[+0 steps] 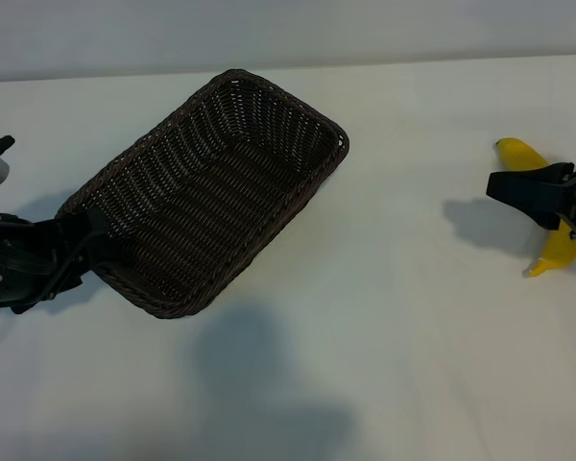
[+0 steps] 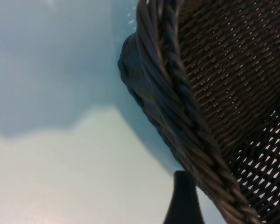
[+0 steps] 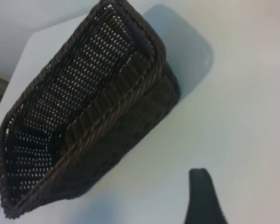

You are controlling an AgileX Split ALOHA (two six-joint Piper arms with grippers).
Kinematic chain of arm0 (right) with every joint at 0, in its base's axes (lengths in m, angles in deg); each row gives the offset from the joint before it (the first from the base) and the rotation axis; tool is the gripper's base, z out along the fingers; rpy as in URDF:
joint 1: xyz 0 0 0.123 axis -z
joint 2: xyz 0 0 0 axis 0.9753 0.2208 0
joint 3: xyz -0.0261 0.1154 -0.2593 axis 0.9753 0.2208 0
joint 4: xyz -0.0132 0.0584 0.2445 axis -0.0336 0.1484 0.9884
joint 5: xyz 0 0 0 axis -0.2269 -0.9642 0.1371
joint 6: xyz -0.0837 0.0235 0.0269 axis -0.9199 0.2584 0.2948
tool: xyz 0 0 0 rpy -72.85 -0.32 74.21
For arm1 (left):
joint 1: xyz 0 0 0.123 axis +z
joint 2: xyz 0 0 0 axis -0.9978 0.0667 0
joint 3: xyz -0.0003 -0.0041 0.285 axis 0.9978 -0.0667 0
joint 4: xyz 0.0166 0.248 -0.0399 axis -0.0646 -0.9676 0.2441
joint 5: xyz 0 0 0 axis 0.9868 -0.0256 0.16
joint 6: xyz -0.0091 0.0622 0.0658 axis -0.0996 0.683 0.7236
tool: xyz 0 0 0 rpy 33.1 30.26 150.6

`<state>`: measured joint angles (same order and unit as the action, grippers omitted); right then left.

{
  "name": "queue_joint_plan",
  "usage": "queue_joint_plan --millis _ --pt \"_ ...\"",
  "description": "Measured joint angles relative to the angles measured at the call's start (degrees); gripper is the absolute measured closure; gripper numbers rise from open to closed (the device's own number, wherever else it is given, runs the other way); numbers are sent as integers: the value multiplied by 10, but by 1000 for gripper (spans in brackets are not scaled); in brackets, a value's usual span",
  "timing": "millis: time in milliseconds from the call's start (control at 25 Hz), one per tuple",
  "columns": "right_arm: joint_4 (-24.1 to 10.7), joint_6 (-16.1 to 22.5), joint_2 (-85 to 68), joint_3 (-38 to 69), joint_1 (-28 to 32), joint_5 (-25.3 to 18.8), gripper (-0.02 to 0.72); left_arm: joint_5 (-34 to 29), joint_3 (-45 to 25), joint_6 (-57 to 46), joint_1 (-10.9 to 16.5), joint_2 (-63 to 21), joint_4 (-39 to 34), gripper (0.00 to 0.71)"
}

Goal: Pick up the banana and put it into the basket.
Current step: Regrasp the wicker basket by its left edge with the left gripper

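Observation:
The dark brown wicker basket lies slantwise at the table's left, empty. My left gripper is open at the near-left corner. In the left wrist view one finger is just outside the braided rim, and the other finger is hidden. That end rests on the table. The yellow banana lies at the far right. My right gripper hovers over its middle, open, pointing toward the basket. The right wrist view shows one finger over bare table, the basket beyond it and no banana.
White tabletop stretches between basket and banana. A broad shadow falls on the table's front middle. The table's far edge meets a pale wall.

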<state>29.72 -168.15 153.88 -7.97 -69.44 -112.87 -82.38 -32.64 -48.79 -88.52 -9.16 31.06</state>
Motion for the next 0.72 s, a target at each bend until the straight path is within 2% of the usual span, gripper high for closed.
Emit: queue_joint_plan --millis 400,720 --pt "0 0 0 0 0 -3 259 45 1 14 -1 72 30 136" --pt "0 0 0 0 0 -15 259 114 1 29 -54 109 62 136"
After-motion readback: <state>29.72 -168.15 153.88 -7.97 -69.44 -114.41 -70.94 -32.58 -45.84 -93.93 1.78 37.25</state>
